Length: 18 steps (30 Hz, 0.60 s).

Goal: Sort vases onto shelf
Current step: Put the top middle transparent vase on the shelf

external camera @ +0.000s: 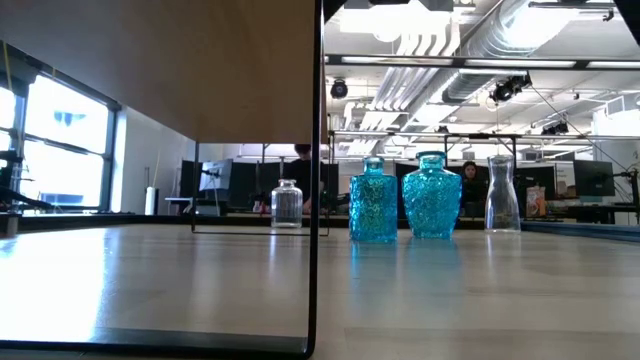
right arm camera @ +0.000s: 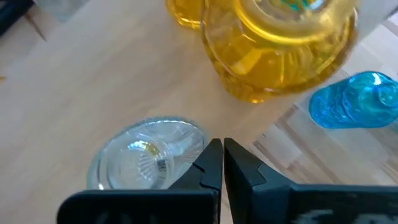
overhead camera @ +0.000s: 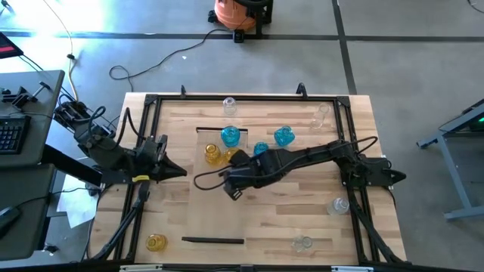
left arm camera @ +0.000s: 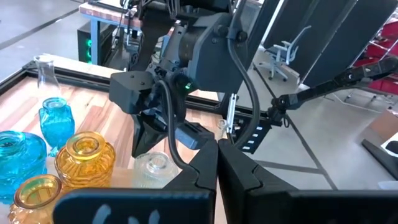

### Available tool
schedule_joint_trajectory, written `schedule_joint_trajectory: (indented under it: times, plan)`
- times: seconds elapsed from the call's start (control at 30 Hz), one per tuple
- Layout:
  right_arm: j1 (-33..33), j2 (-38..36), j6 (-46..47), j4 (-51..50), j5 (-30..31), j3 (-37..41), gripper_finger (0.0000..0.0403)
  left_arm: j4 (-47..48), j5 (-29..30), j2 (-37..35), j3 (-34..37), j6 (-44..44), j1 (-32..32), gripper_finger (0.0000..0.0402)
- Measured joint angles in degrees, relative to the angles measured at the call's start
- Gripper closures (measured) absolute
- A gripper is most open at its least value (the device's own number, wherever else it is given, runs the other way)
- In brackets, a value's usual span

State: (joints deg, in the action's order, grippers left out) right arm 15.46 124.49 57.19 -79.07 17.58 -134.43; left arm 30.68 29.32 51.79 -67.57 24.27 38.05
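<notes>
The shelf (overhead camera: 206, 215) is a long pale panel in the middle of the table. On its far end stand two yellow vases (overhead camera: 212, 155) (left arm camera: 84, 158) and a blue vase (overhead camera: 230, 136). A clear vase (right arm camera: 149, 158) (left arm camera: 154, 165) stands on the shelf right below my right gripper (right arm camera: 222, 152) (overhead camera: 229, 189), which is shut and points steeply down beside it. My left gripper (overhead camera: 181, 172) (left arm camera: 217, 155) is shut and holds nothing. It hangs almost level over the table's left part, pointing at the right arm. My right gripper's shut fingertips (right arm camera: 211, 152) stand at the edge of the clear vase's round body (right arm camera: 186, 146), coming from above at a slant. Whether they touch it, I cannot tell. The vase stands upright on the shelf.
Two more blue vases (overhead camera: 283, 136) (overhead camera: 261, 149) stand on the planks right of the shelf. Clear vases stand at the far edge (overhead camera: 229, 104) (overhead camera: 321, 113) and the near right (overhead camera: 340, 205) (overhead camera: 302, 243). A yellow vase (overhead camera: 156, 242) stands near left.
</notes>
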Motion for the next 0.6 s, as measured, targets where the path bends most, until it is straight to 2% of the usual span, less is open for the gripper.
schedule_joint_trajectory:
  times: [0.6]
  plan:
    - [-0.1,0.0,-0.3,1.1,1.0,0.0,0.0403,1.5,-0.2,0.0,0.0,1.0,0.0,0.0401]
